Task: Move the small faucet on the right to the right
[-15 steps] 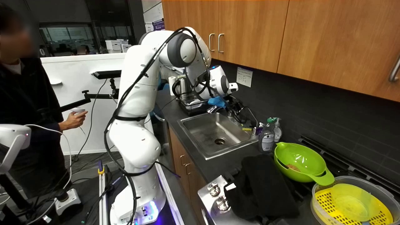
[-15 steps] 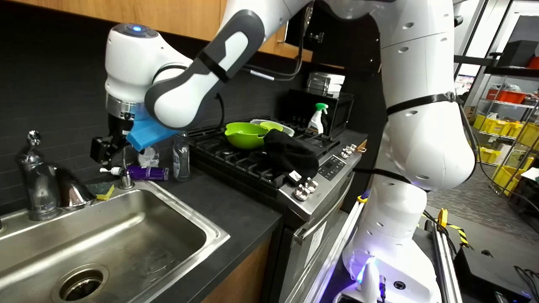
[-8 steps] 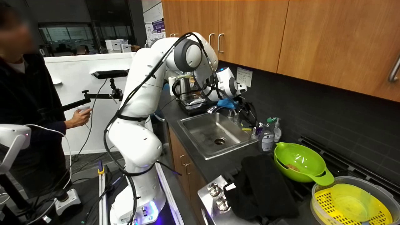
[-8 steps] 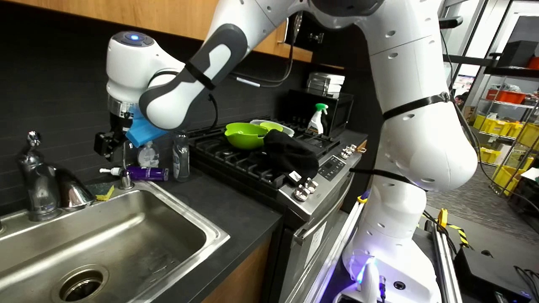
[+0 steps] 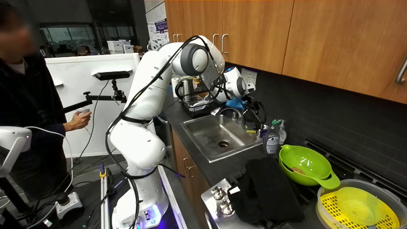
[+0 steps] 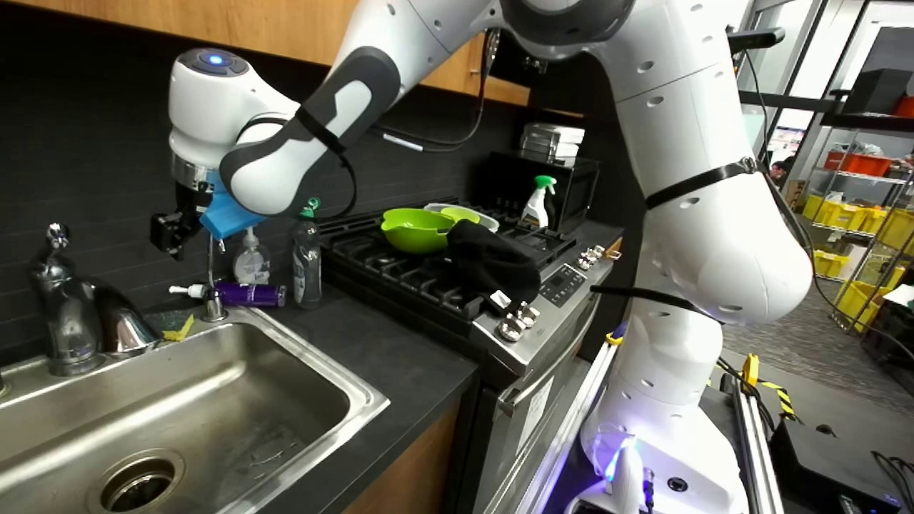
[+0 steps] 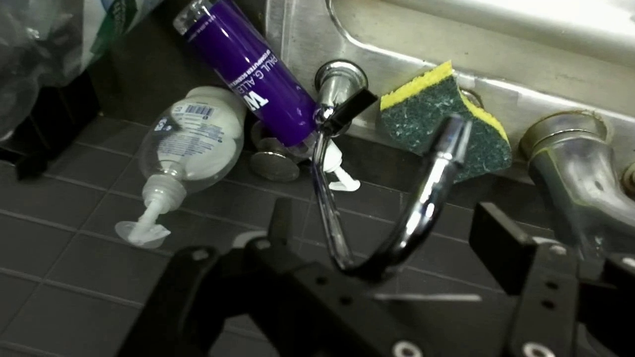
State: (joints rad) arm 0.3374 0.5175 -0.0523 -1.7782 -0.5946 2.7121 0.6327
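The small faucet (image 7: 426, 198) has a thin chrome arched spout and a small black lever at its base. In an exterior view its slim stem (image 6: 211, 275) rises from the sink's back right corner, its top partly hidden by my gripper. My gripper (image 7: 392, 230) is open in the wrist view, with the arched spout showing between its two fingers. The arch's bend overlaps the left finger's link; I cannot tell whether they touch. In an exterior view the gripper (image 6: 175, 235) is over the stem's upper end. The larger main faucet (image 6: 68, 314) stands to the left.
The sink (image 6: 307, 350) lies in front. A purple bottle (image 7: 253, 74) lies beside the faucet base, and a sponge (image 7: 426, 116) sits behind the spout tip. A clear soap bottle (image 7: 198, 134) and a taller bottle (image 6: 307, 264) stand nearby. A tiled wall (image 7: 74, 307) is close behind.
My arm has moved right toward the wall in an exterior view, and the gripper slightly left and up in the opposite exterior view. The small faucet's stem looks unmoved.
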